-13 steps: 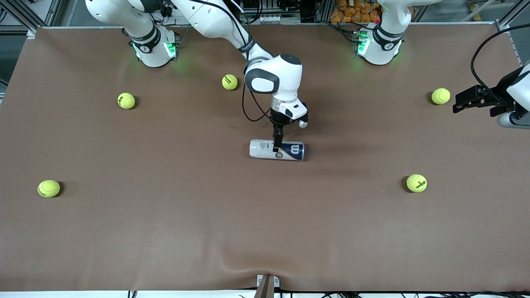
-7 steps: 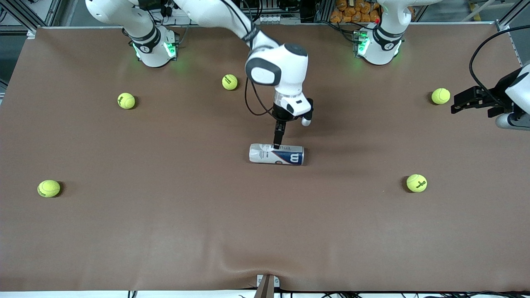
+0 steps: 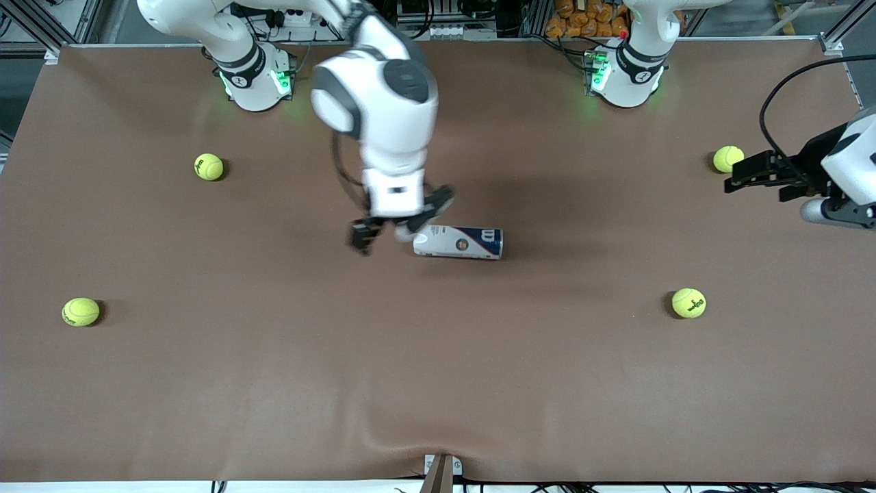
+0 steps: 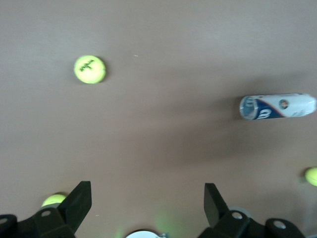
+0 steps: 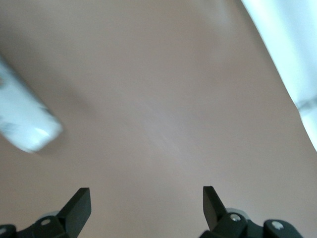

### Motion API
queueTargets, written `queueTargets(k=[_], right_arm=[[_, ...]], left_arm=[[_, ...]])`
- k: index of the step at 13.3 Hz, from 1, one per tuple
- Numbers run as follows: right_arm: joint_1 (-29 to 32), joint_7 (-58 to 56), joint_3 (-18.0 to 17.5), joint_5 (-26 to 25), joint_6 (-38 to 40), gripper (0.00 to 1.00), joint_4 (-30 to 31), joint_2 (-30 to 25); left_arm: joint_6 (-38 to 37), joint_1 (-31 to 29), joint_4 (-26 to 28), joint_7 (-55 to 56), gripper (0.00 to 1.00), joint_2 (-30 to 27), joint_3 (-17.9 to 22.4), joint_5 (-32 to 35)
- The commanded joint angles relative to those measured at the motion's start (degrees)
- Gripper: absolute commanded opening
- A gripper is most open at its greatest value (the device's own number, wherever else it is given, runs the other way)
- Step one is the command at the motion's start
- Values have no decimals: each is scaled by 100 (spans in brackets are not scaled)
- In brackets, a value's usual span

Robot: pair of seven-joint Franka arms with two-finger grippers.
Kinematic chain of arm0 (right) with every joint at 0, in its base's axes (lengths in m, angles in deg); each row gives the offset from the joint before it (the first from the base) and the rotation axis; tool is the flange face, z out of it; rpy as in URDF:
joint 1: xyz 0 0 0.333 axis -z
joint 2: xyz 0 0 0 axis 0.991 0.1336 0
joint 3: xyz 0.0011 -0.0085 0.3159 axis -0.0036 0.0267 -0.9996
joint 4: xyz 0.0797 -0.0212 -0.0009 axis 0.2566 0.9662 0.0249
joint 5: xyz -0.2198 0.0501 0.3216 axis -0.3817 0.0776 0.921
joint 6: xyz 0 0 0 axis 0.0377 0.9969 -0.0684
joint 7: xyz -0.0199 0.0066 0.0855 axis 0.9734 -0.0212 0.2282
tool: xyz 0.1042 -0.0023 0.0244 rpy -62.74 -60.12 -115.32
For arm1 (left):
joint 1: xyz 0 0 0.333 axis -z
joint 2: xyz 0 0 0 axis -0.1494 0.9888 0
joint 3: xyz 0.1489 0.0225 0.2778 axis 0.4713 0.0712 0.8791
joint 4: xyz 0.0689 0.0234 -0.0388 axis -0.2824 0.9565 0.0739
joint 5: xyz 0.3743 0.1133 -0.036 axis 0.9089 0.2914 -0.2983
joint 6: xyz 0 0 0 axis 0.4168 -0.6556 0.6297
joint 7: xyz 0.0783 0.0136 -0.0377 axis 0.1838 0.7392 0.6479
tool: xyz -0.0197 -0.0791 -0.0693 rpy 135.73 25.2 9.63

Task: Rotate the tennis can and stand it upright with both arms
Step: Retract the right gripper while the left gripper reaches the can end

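The tennis can (image 3: 458, 243) lies on its side in the middle of the brown table, its blue "W" label end toward the left arm's end. It also shows in the left wrist view (image 4: 277, 106), and its white end shows in the right wrist view (image 5: 25, 124). My right gripper (image 3: 399, 220) is open and empty, up over the table just beside the can's white end. My left gripper (image 3: 733, 176) is open and empty, up over the left arm's end of the table beside a tennis ball (image 3: 728, 159).
Yellow-green tennis balls lie scattered on the table: one (image 3: 209, 166) and another (image 3: 81, 311) toward the right arm's end, and two (image 3: 688, 302) toward the left arm's end. The table's front edge has a small bracket (image 3: 441, 469).
My right gripper has lifted off the can's middle and swung toward the right arm's end. The can has rolled a little. My left gripper has edged toward the middle.
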Motion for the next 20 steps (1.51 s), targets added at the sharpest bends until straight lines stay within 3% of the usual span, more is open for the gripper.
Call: queueTargets(k=[1,7,10,12,15,20], right_arm=[[724,-10,-54,183,768,100,-741,-125],[3176,103,-54,1227,1813,100,-798,-1029],[4161,298,-63,1973,2508,100,-754,-1284],[4312,315,-54,2064,2528,100,-466,-1477],[4304,341,-89,2073,1635,100,719,-2232],[4111,289,-124,2012,1456,100,846,-2357]], left_arm=[[-91,-136,257,-156,100,233,-23,-583],[-3,-294,707,-314,100,882,-23,-2077],[207,-426,1372,-716,100,928,-23,-2764],[471,-435,1787,-1165,100,892,-23,-2870],[690,-426,2323,-1499,100,849,-23,-3414],[1226,-365,2859,-2140,100,927,-225,-3785]])
